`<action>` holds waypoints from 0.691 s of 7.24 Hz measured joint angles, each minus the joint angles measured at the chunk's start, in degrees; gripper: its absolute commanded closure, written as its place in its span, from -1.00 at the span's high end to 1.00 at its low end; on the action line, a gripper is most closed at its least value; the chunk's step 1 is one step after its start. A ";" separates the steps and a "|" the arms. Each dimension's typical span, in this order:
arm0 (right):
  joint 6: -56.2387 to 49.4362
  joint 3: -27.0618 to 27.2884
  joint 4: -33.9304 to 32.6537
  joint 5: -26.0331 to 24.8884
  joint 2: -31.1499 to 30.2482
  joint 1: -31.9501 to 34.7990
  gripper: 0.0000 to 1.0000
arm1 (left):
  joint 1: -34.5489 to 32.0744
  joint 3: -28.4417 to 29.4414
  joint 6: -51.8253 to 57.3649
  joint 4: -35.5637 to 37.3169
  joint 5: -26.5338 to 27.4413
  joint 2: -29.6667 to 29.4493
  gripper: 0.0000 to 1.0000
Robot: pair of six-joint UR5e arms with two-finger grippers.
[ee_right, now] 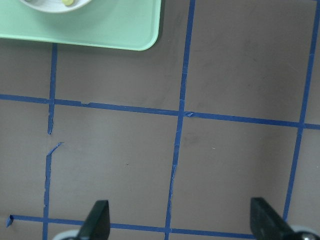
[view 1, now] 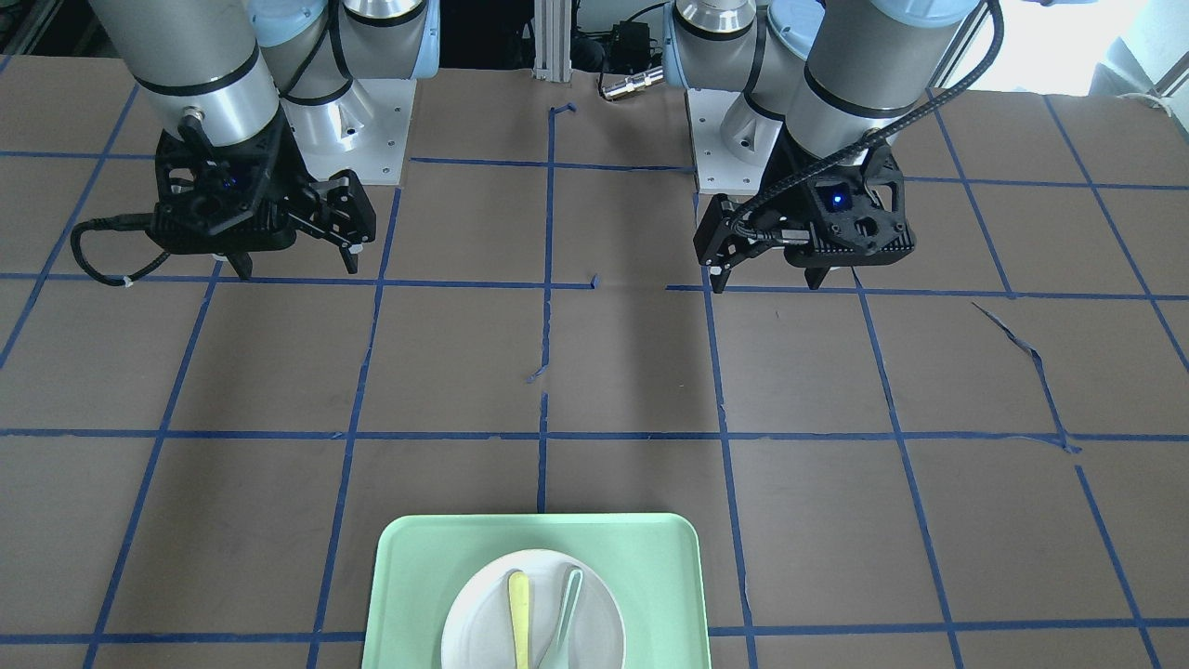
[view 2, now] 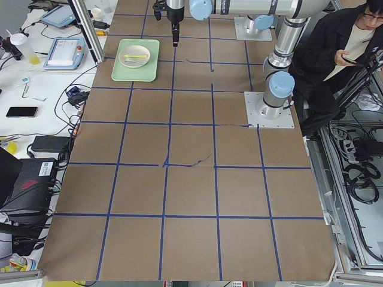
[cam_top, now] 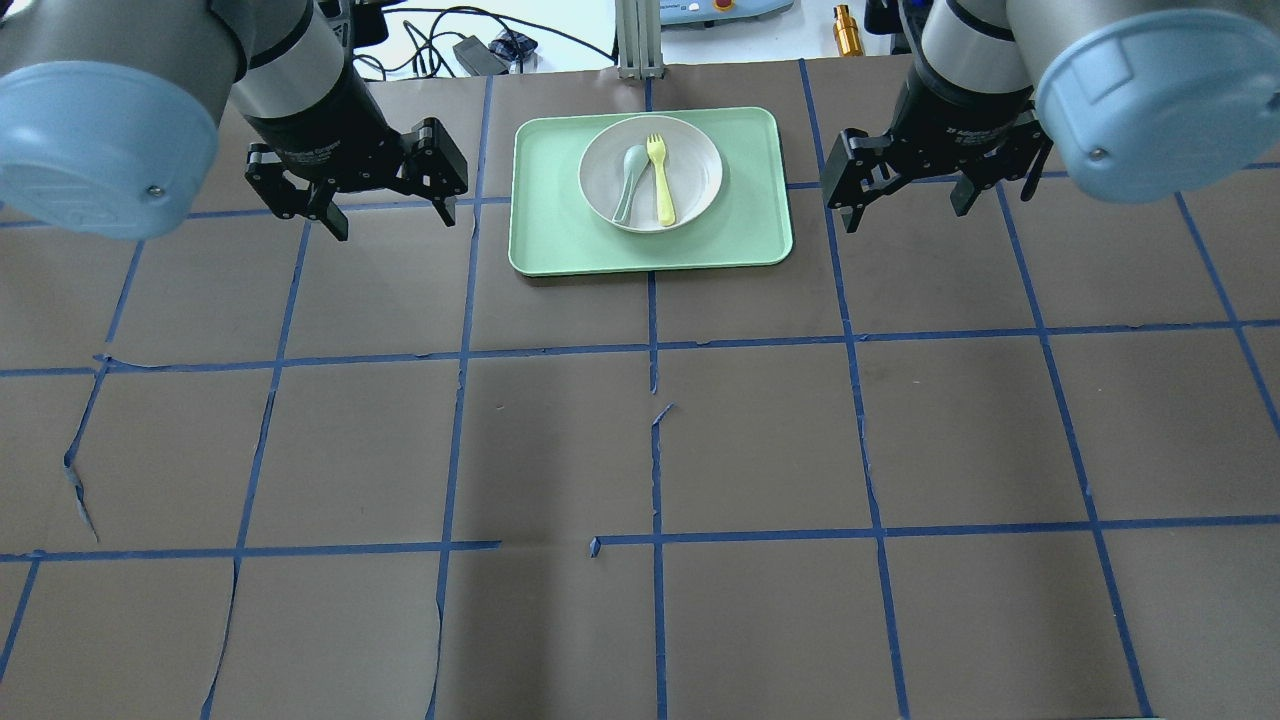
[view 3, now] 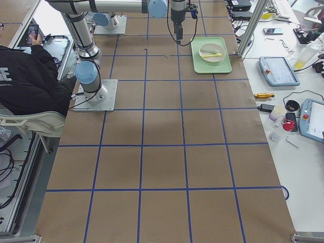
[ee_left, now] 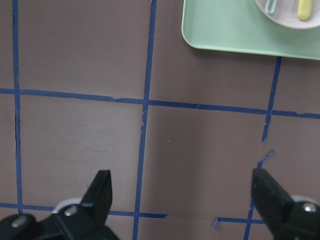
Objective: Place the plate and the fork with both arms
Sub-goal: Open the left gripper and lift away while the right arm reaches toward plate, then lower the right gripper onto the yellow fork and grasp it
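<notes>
The white plate [cam_top: 692,150] lies on a mint-green tray [cam_top: 550,225] at the far middle of the table. The pale-yellow fork [cam_top: 660,182] lies in the plate, next to a grey-green spoon [cam_top: 629,182]. My left gripper [cam_top: 390,220] is open and empty, hovering left of the tray. My right gripper [cam_top: 905,213] is open and empty, hovering right of the tray. In the front-facing view the plate [view 1: 483,613], the fork [view 1: 518,621] and the tray [view 1: 418,576] sit at the bottom edge, with the left gripper [view 1: 766,281] and the right gripper [view 1: 297,269] well apart from them.
The brown table carries a grid of blue tape [cam_top: 655,340]. The left wrist view shows a tray corner [ee_left: 225,30] and the plate's edge [ee_left: 285,17]. The right wrist view shows the other tray corner [ee_right: 115,25]. A seated person [view 2: 341,54] is beside the robot.
</notes>
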 measured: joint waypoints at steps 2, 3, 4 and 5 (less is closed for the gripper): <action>2.27 -4.72 -7.22 0.51 9.01 3.40 1.00 | 0.00 -0.06 0.10 -0.13 0.00 -0.08 1.00; 4.96 -9.12 -9.62 0.49 15.67 5.24 1.00 | 0.00 -0.07 0.11 -0.11 -0.05 -0.10 1.00; 7.28 -14.98 -10.73 0.03 23.44 7.22 1.00 | 0.00 -0.10 0.11 -0.07 -0.19 -0.06 1.00; 9.51 -20.63 -11.19 -0.35 30.02 8.58 0.86 | 0.00 -0.16 0.11 -0.04 -0.30 0.04 1.00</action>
